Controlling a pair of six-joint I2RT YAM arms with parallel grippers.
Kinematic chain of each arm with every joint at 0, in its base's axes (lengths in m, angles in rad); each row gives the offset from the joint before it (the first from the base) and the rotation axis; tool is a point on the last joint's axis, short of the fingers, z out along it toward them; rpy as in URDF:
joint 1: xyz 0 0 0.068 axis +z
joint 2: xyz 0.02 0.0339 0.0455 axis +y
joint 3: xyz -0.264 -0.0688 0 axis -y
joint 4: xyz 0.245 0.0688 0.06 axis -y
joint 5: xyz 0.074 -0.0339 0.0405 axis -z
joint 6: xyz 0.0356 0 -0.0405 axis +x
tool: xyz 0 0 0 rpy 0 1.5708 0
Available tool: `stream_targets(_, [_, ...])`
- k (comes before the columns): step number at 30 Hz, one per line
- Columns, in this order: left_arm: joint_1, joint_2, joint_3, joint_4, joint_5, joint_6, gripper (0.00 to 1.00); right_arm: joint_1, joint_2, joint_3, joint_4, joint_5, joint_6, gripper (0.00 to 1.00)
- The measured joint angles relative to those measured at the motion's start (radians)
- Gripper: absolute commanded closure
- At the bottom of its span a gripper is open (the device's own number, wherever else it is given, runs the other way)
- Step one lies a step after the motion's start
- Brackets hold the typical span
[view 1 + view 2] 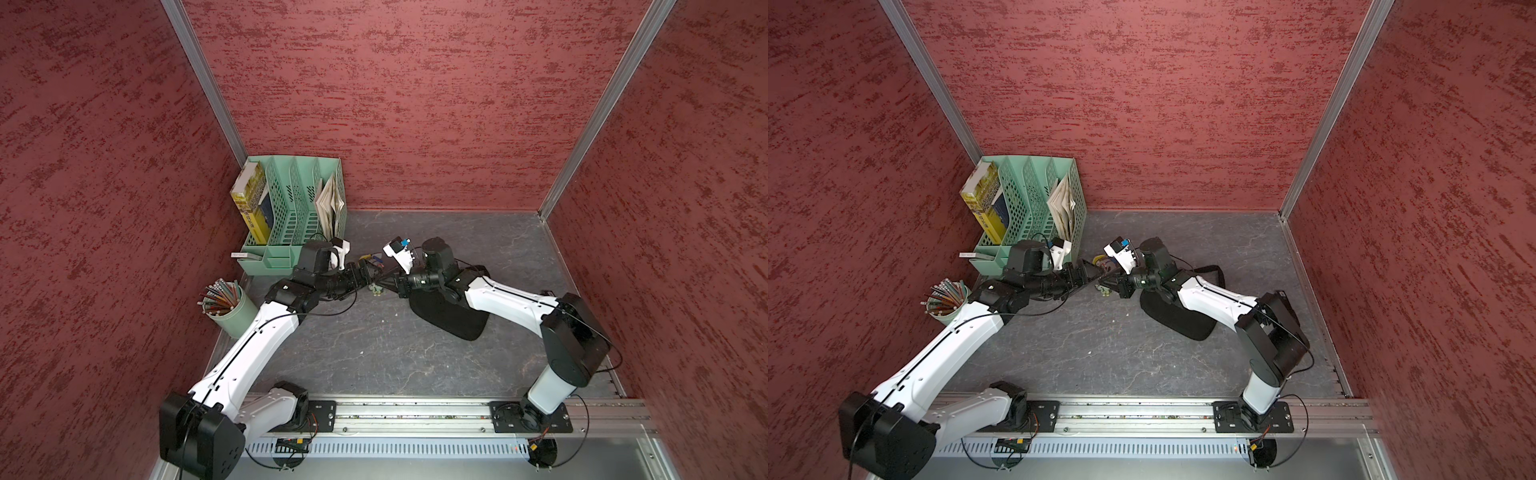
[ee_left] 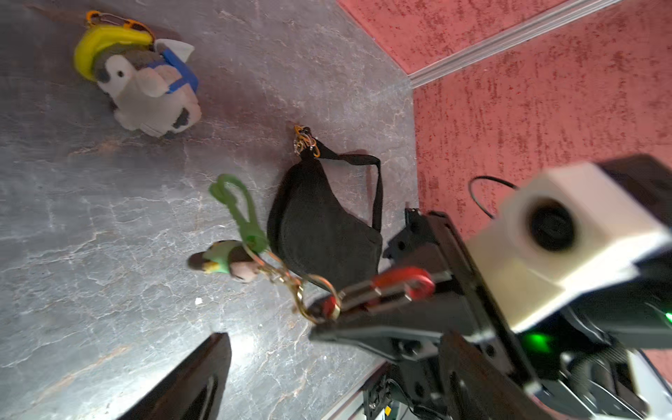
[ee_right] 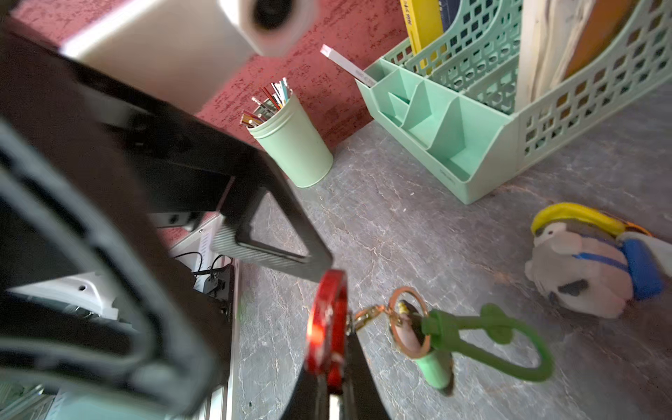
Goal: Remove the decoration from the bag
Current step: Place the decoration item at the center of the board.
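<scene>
2 robot arms are seen from above, meeting tip to tip over a grey table (image 1: pixel 374 361).

At the left, the left gripper (image 1: pixel 370 275) is aimed rightward, its jaws spread wide with nothing between them.

Just past its tips, a green charm (image 2: pixel 236 214) is hung low over the table on a gold chain (image 2: pixel 291 282). A penguin plush (image 2: pixel 145 83) is laid on the table behind it, well apart from everything else.

The chain is hung from a red carabiner (image 2: pixel 396 285), which is clamped in the right gripper (image 1: pixel 385 284), jaws pressed together on it. The carabiner's long axis is laid along the fingers, pointing at the left gripper, with the chain on the end nearer that gripper.

Farther right, the bag (image 1: pixel 449 322) is laid flat on the table, partly under the right forearm. Its long axis is slanted away from both grippers. Metal rings (image 2: pixel 305 142) are seen at one end, well apart from the carabiner.

Whether any link joins the chain to the bag's other end cannot be told. The charm is judged free, and the left arm the nearer for taking it.
</scene>
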Motion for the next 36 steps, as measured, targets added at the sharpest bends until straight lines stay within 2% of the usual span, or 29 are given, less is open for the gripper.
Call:
stream_targets(8, [0.003, -0.009, 0.000, 0.017, 0.075, -0.007, 0.07, -0.018, 0.028, 0.001, -0.034, 0.028, 0.024, 1.00])
stream_targets(13, [0.013, -0.017, -0.001, 0.016, 0.065, -0.005, 0.08, -0.026, 0.071, 0.043, -0.048, 0.036, 0.061, 1.00])
stream_targets(23, [0.034, -0.052, -0.005, 0.004, 0.037, 0.005, 0.07, -0.069, 0.216, 0.087, -0.057, 0.042, 0.238, 1.00])
stream_targets(26, [0.034, -0.052, -0.007, -0.002, 0.032, 0.012, 0.07, -0.099, 0.233, 0.087, -0.084, 0.062, 0.277, 0.86])
stream_targets(29, [0.037, -0.052, -0.009, -0.003, 0.025, 0.021, 0.07, -0.123, 0.236, 0.089, -0.117, 0.098, 0.306, 0.57])
stream_targets(30, [0.040, -0.053, -0.012, -0.002, 0.020, 0.024, 0.07, -0.130, 0.236, 0.093, -0.134, 0.112, 0.309, 0.51])
stream_targets(33, [0.048, -0.055, -0.029, 0.004, -0.004, 0.035, 0.07, -0.140, 0.232, 0.116, -0.185, 0.155, 0.284, 0.43])
stream_targets(36, [0.060, -0.056, -0.047, 0.017, -0.034, 0.043, 0.06, -0.146, 0.196, 0.133, -0.263, 0.207, 0.248, 0.40])
